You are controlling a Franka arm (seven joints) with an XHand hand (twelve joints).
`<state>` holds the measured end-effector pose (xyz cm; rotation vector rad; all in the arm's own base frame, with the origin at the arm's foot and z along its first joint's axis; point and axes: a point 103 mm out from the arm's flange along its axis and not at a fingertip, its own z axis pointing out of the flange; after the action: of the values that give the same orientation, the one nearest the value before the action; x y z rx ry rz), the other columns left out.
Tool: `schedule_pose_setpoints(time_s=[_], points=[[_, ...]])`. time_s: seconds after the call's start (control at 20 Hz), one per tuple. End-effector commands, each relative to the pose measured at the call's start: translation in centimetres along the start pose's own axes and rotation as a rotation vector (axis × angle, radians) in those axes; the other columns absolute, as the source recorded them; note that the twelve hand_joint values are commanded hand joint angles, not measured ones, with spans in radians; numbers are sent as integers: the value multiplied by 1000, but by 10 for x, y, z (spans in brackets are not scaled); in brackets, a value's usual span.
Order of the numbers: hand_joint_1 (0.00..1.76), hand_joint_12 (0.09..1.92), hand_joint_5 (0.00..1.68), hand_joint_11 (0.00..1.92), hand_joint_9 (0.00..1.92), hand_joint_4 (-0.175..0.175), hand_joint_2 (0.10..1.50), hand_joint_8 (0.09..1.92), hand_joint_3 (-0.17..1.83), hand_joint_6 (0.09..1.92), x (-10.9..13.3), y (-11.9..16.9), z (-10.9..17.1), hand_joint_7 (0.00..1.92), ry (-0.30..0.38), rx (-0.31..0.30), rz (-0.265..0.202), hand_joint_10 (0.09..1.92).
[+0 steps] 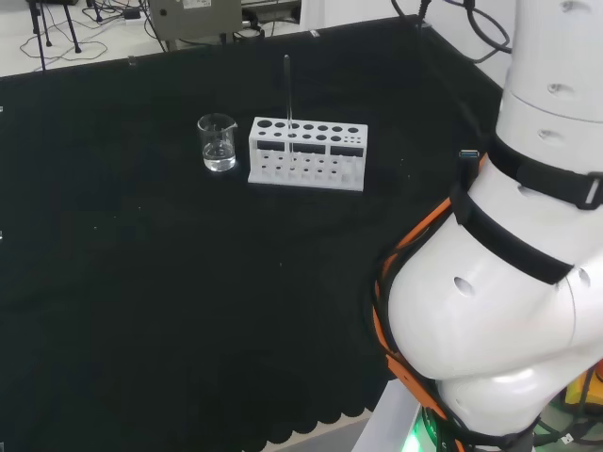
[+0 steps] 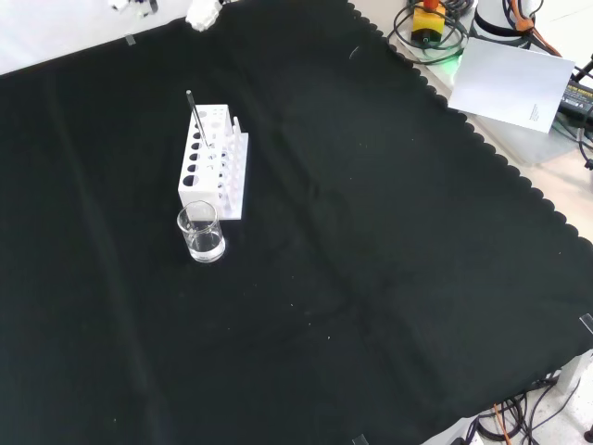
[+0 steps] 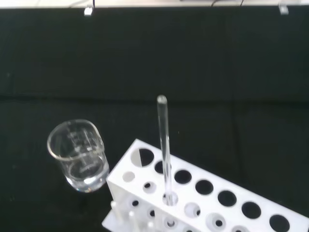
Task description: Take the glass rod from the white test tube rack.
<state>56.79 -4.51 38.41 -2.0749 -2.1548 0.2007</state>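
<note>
A clear glass rod [image 1: 288, 94] stands upright in a hole near the beaker end of the white test tube rack [image 1: 307, 153]. In the front view the rod [image 2: 198, 119] leans slightly out of the rack [image 2: 211, 167]. The wrist view looks down on the rod [image 3: 164, 145] and the rack [image 3: 207, 193] from close by, and nothing touches them. A small white part of the hand [image 2: 201, 13] shows at the top edge of the front view, well beyond the rack. The rack's other holes look empty.
A small glass beaker [image 1: 218, 143] stands beside the rack's end, seen also in the front view [image 2: 201, 233] and the wrist view [image 3: 79, 154]. The arm's white links [image 1: 509, 282] stand at the head view's right. A paper sheet [image 2: 517, 82] lies off the cloth.
</note>
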Motion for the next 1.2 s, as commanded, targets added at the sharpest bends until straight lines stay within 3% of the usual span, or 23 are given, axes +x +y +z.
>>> schedule_pose_setpoints(time_s=[0.05,0.55,1.2], points=[[475,1454,157,145,701,-145,969,1039,404,87,-4,3,15,451,-15,30,-11,1013],[473,1455,289,178,793,-174,986,1070,412,87,8,7,50,583,-3,72,-23,1035],[459,1448,343,193,815,-175,1006,1078,415,97,2,17,90,629,47,113,-37,1039]])
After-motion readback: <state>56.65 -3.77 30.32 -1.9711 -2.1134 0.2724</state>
